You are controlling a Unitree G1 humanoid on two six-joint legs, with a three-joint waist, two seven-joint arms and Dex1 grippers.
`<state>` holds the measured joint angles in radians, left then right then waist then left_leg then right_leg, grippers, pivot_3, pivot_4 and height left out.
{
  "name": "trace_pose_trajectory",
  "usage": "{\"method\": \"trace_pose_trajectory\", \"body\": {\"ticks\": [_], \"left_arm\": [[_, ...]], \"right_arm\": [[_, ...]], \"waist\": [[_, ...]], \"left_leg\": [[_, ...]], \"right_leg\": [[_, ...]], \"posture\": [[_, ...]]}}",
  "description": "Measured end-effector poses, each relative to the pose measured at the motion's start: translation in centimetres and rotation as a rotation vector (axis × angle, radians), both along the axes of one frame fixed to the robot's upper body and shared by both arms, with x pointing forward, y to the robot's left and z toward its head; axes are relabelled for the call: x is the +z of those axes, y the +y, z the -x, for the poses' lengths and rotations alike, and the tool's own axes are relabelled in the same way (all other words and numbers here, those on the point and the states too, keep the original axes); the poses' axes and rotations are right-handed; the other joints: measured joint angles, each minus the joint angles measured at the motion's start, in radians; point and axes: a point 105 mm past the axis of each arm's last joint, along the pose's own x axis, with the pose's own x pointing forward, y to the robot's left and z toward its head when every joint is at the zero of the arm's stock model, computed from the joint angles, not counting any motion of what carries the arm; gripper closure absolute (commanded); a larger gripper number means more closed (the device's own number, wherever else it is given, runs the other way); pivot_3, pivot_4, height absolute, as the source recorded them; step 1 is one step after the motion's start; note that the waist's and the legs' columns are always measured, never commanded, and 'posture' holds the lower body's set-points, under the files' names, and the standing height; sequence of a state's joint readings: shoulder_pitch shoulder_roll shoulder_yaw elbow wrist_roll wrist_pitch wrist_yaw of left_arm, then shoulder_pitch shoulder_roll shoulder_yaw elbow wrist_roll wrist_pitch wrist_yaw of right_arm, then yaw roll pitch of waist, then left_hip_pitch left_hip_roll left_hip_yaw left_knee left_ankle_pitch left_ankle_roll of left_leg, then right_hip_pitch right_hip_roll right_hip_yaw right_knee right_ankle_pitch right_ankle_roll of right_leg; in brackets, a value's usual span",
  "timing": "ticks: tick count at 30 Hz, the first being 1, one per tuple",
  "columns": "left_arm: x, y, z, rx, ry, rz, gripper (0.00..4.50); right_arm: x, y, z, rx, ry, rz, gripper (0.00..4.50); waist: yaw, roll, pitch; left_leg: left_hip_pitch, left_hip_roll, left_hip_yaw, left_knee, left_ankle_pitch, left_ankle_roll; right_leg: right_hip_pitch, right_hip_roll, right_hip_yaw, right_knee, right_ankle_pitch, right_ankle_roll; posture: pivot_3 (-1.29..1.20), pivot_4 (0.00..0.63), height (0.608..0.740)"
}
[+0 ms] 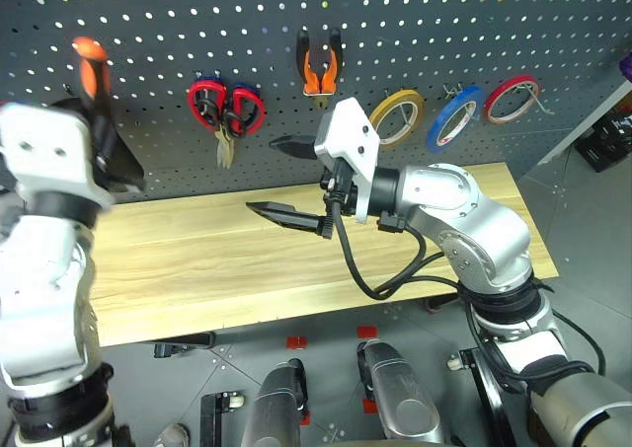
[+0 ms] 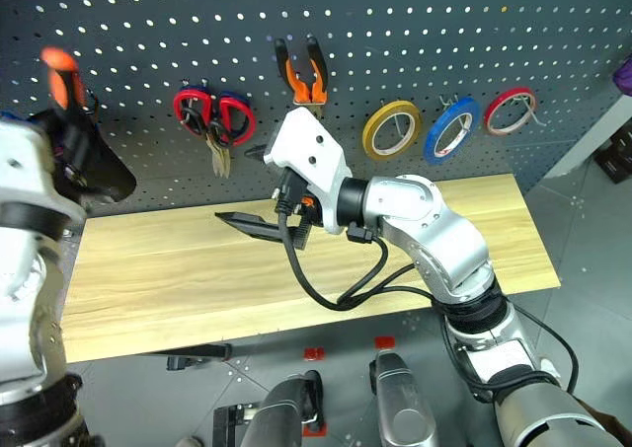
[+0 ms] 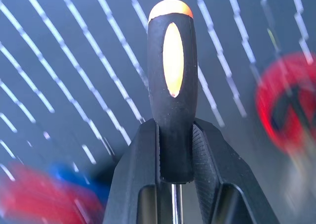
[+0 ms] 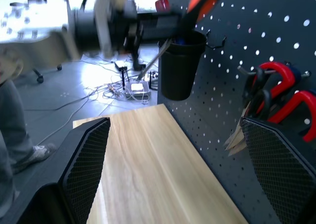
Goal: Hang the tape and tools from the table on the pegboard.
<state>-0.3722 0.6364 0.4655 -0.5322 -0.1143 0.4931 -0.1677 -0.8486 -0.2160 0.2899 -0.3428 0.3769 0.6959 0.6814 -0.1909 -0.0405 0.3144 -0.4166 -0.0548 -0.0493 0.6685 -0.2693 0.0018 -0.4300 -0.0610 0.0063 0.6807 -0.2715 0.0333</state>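
We are clamping the screwdriver (image 3: 172,85) in our left gripper (image 3: 175,150), handle raised toward the pegboard (image 1: 415,42). Beside our empty, wide-spread right gripper (image 1: 281,179), pliers (image 1: 319,64) and blue tape (image 1: 455,117) are already hanging; screwdriver is remaining.

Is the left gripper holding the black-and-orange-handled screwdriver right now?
Yes, the left gripper has both black fingers clamped on the black-and-orange screwdriver handle, in front of the dark grey pegboard.
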Motion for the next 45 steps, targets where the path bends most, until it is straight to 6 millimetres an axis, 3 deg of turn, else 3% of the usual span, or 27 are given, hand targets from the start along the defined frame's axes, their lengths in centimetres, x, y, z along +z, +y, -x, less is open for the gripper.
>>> {"method": "trace_pose_trajectory", "body": {"ticks": [4, 6, 13, 18, 22, 26, 33, 40, 45], "left_arm": [[4.4, 1.5, -0.8, 0.024, -0.139, 0.047, 3.97], [5.1, 2.1, -1.3, 0.022, -0.172, 0.062, 3.97], [2.8, 3.5, -3.8, 0.032, -0.154, 0.112, 3.97], [0.6, 3.7, -3.4, 0.072, -0.142, 0.137, 3.97], [0.9, 4.3, -2.1, 0.121, -0.192, 0.151, 3.97], [1.5, 4.6, -0.9, 0.157, -0.248, 0.161, 2.75], [1.0, 4.7, -0.9, 0.162, -0.248, 0.188, 0.71], [1.2, 3.3, -1.1, 0.123, -0.222, 0.185, 0.71], [1.5, -1.7, -1.2, -0.073, -0.148, 0.144, 0.71]], "right_arm": [[0.8, 0.6, -0.4, 0.004, -0.014, -0.034, 0.00], [1.0, 0.8, -0.4, 0.010, -0.020, -0.046, 0.00], [1.3, 1.3, -0.6, 0.018, -0.042, -0.055, 0.00], [1.7, 1.5, -0.7, 0.017, -0.057, -0.054, 0.00], [1.6, 1.5, -0.7, 0.024, -0.056, -0.050, 0.00], [1.4, 1.5, -0.9, 0.026, -0.050, -0.045, 0.00], [1.4, 1.7, -0.9, 0.038, -0.047, -0.045, 0.00], [1.1, 1.4, -1.1, 0.026, -0.038, -0.043, 0.00], [0.9, -0.2, -1.1, -0.002, -0.010, -0.096, 0.00]], "waist": [[-0.003, -0.002, -0.002], [-0.005, -0.001, -0.007], [-0.009, -0.003, -0.012], [-0.017, -0.003, -0.013], [-0.015, -0.004, -0.018], [-0.014, -0.004, -0.028], [-0.012, -0.004, -0.041], [-0.016, -0.006, -0.046], [-0.013, -0.006, -0.058]], "left_leg": [[-0.001, 0.000, 0.000, 0.001, 0.001, -0.002], [0.000, 0.000, 0.000, 0.001, 0.001, -0.002], [-0.009, -0.001, 0.000, 0.007, 0.001, -0.002], [-0.011, -0.001, 0.000, 0.010, 0.001, -0.002], [-0.011, -0.001, 0.000, 0.012, 0.001, -0.002], [-0.011, -0.001, 0.000, 0.012, 0.001, -0.002], [-0.011, -0.001, 0.000, 0.012, 0.001, -0.002], [-0.011, -0.002, 0.000, 0.012, 0.001, -0.002], [-0.011, -0.002, 0.000, 0.012, 0.001, -0.002]], "right_leg": [[-0.001, 0.000, 0.000, 0.000, 0.000, 0.000], [-0.001, 0.000, 0.000, 0.001, 0.000, 0.000], [-0.011, 0.000, -0.001, 0.003, 0.003, -0.003], [-0.012, 0.000, 0.000, 0.003, 0.005, -0.004], [-0.012, 0.000, 0.000, 0.008, 0.005, -0.004], [-0.013, 0.000, 0.000, 0.009, 0.005, -0.004], [-0.013, 0.000, 0.000, 0.010, 0.005, -0.004], [-0.013, 0.000, 0.000, 0.011, 0.005, -0.004], [-0.013, 0.000, 0.001, 0.012, 0.005, -0.004]], "posture": [[-0.27, 0.219, 0.740], [-0.27, 0.216, 0.740], [-0.29, 0.210, 0.740], [-0.28, 0.206, 0.740], [-0.26, 0.204, 0.740], [-0.26, 0.200, 0.740], [-0.26, 0.197, 0.740], [-0.25, 0.186, 0.740], [-0.23, 0.180, 0.740]]}}
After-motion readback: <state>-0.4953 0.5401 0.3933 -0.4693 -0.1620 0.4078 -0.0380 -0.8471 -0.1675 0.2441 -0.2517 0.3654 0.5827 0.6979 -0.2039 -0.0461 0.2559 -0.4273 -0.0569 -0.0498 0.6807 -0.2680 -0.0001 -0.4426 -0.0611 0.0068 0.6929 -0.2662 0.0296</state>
